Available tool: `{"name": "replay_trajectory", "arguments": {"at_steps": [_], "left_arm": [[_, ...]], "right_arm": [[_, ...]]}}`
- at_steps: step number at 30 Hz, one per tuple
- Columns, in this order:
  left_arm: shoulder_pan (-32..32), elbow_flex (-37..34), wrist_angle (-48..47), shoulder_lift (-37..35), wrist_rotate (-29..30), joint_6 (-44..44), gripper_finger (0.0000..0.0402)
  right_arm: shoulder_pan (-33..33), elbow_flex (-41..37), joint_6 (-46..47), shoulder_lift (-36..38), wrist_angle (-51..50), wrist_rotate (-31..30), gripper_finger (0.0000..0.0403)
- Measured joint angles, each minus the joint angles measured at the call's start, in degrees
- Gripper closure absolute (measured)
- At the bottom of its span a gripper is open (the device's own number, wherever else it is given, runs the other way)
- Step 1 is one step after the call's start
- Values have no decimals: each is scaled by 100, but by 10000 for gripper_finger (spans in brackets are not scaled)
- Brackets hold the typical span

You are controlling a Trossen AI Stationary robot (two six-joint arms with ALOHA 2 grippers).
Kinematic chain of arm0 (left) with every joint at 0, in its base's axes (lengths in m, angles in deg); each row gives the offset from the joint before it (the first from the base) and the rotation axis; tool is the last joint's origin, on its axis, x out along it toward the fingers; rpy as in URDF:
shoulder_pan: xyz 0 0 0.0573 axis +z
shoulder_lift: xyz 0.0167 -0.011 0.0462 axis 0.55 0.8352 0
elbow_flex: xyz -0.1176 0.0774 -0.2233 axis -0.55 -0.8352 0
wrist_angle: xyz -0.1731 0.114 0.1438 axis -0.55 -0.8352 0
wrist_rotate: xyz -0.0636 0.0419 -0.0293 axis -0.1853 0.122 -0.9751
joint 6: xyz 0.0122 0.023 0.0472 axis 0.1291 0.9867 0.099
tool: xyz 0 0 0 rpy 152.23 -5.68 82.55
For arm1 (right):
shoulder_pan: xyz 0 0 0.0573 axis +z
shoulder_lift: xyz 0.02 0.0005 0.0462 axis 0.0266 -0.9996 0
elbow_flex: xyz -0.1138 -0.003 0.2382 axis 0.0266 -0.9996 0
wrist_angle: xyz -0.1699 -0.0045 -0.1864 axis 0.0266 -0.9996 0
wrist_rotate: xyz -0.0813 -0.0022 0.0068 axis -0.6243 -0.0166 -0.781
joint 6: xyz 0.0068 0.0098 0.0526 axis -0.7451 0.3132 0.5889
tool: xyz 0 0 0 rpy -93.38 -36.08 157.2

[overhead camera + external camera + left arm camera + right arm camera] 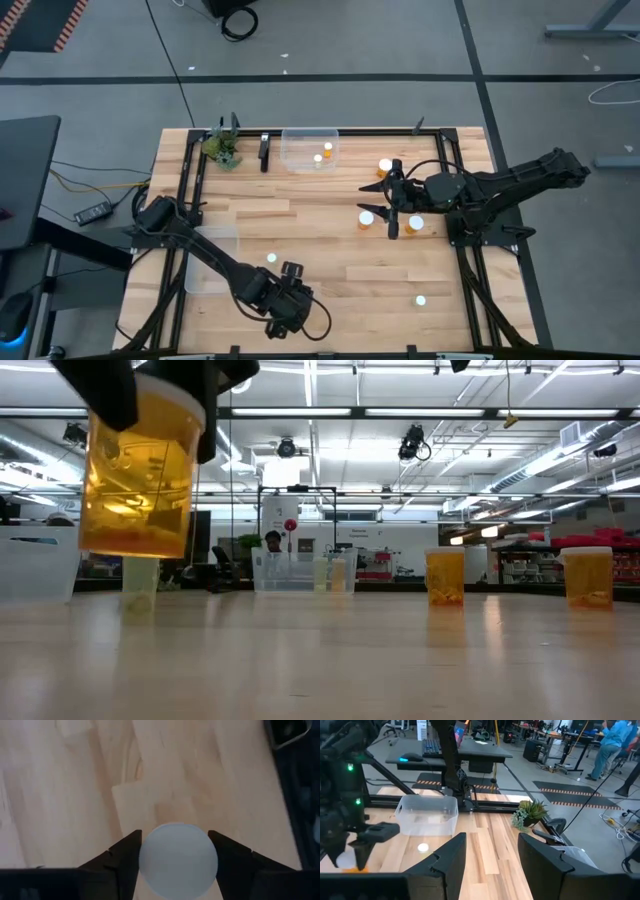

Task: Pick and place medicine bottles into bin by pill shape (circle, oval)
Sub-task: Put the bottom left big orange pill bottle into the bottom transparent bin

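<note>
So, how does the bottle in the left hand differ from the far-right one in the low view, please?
The held medicine bottle hangs above the table, clamped by the left hand; the far-right medicine bottle stands on it, untouched. Both are amber, white-capped.

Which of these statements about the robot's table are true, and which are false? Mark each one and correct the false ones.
1. The left gripper grips a white-capped medicine bottle between its fingers. True.
2. That bottle stands on the table. False: the low view shows it lifted clear of the wood.
3. The right gripper is shut on a bottle. False: its fingers are apart with nothing between them.
4. The clear bin beside the green plant holds two bottles. True.
5. The green plant sits inside that bin. False: it stands on the table outside the bin.
</note>
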Motion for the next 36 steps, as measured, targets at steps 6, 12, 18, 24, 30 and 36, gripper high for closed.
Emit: {"name": "replay_trajectory", "arguments": {"at_steps": [6,12,18,24,30,36], "left_arm": [[-101,0,-652,2,91,-235,174],[-265,-7,-1153,-26,232,-480,191],[-428,-7,-1631,-67,502,-725,177],[-584,-8,-2147,-135,659,-908,186],[-684,-157,-2519,-501,1011,-1131,183],[-682,-953,-2433,-1438,1290,-1608,179]], "right_arm": [[0,0,-14,0,37,0,217],[0,0,11,2,44,28,217],[-2,0,148,2,51,54,217],[98,-2,161,-49,84,114,217],[122,-3,120,-145,354,111,217],[122,-4,95,-179,370,111,217]]}}
